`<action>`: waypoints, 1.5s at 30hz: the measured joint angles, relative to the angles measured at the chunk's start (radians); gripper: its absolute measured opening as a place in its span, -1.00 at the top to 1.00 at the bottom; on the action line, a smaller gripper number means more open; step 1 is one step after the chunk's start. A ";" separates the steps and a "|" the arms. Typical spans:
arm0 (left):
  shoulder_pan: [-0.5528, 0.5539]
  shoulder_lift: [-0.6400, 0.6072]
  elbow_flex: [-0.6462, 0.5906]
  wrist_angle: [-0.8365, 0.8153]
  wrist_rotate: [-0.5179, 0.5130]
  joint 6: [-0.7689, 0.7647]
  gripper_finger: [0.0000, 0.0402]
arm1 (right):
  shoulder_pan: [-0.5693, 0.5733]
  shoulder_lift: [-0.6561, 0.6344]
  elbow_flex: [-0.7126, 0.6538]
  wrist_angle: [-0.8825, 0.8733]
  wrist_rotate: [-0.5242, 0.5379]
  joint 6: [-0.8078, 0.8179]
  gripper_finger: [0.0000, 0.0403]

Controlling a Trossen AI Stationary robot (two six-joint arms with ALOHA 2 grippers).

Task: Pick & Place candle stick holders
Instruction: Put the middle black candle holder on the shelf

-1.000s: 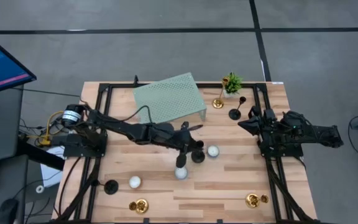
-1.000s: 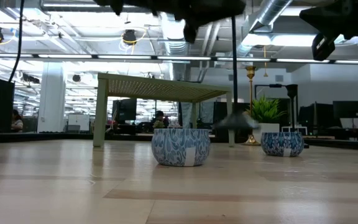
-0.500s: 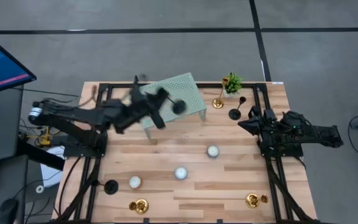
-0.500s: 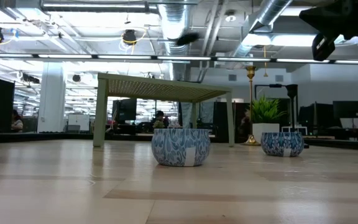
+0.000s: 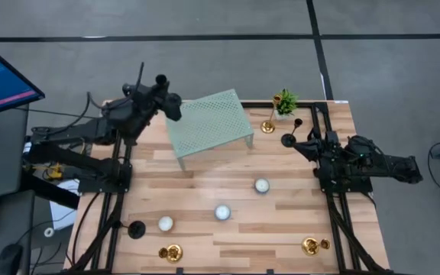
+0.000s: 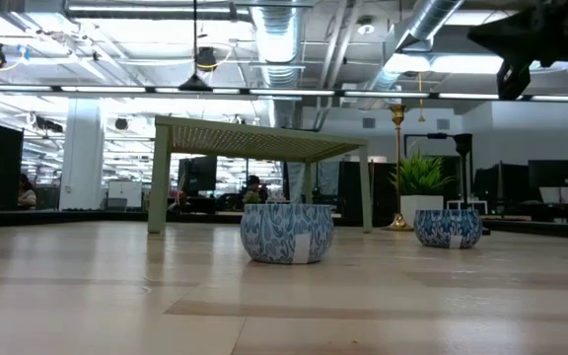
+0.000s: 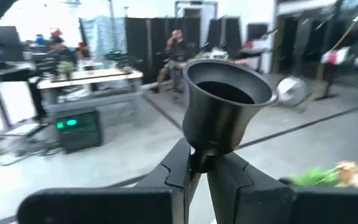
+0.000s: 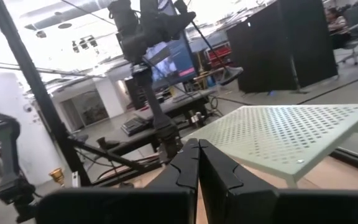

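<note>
**One black holder aloft, most of the set not yet placed**

Mid-task, by the look of things. Pinched in the left claw (image 7: 197, 171): a black candle stick holder (image 7: 225, 102), gripped at the thin neck just under its cup, fingers pressed tight against it in the left wrist view. Carried high at the far left corner of the bench (image 5: 205, 244), beside the left edge of the green perforated riser (image 5: 208, 122), with its disc base (image 5: 173, 107) swung out toward the riser. Not yet set down anywhere.

Left to handle, judging from above: a black holder (image 5: 136, 229) at the near left edge; a squat gold holder (image 5: 171, 252) on the near edge, left of centre; another squat gold one (image 5: 310, 246) at the near right; a tall gold holder (image 5: 269, 122) at the far right beside the small potted plant (image 5: 285, 101); and a black holder (image 5: 289, 139) just near of it. Three white tealights (image 5: 221, 212) scattered mid-bench, no part of the job. Nothing standing on top of the riser, so likely little or nothing finished.

Left arm stretched across from the left side toward the far corner, wrist raised well clear of the wood. Right claw (image 8: 199, 165) pressed together on nothing, parked over the right edge of the bench, pointing toward the riser.
</note>
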 joint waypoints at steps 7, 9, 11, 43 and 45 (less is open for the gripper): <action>0.168 0.001 0.000 -0.177 0.288 -0.207 0.85 | -0.015 0.000 0.000 0.000 0.001 0.000 1.00; 0.201 0.001 0.000 -0.199 0.375 -0.220 0.85 | -0.015 0.000 0.000 0.000 0.001 0.000 1.00; 0.236 0.001 0.000 -0.230 0.453 -0.234 0.85 | -0.015 0.000 0.000 0.000 0.001 0.000 1.00; 0.527 0.004 -0.050 -0.286 0.837 -0.157 0.85 | -0.015 0.000 0.000 0.000 0.045 0.000 1.00; 0.527 0.004 -0.057 -0.274 0.834 -0.157 0.85 | -0.015 0.000 0.000 0.000 0.046 0.000 1.00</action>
